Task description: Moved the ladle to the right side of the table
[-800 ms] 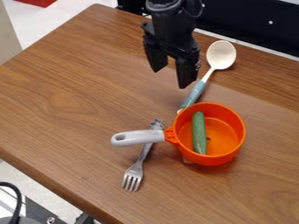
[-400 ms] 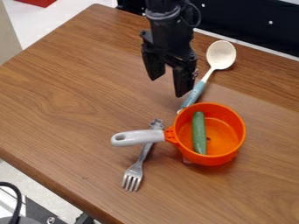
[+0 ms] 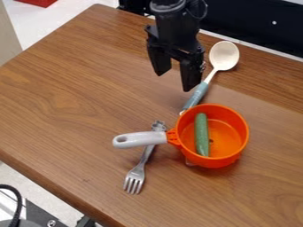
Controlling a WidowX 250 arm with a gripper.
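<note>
Nearest, on the desk (image 3: 65, 93), a fork (image 3: 135, 177) lies with its tines toward the near edge, and the grey handle of an orange pot (image 3: 235, 153) crosses over its upper part. The pot stands upright to the right, with a green cucumber (image 3: 202, 135) in it.

Beyond the pot is the ladle (image 3: 224, 55): its teal handle ends just behind the pot's rim, and its pale bowl lies close to the far edge, well away from the far left corner. The claw (image 3: 174, 81) hangs over the desk to the left of the ladle, its fingers well apart and nothing held between them.

As for progress, the ladle lies somewhat right of the middle in this view, yet the desk runs on a good way past it. I cannot tell whether this counts as finished; if not, the grasp, the carry rightward and the release all remain.
</note>
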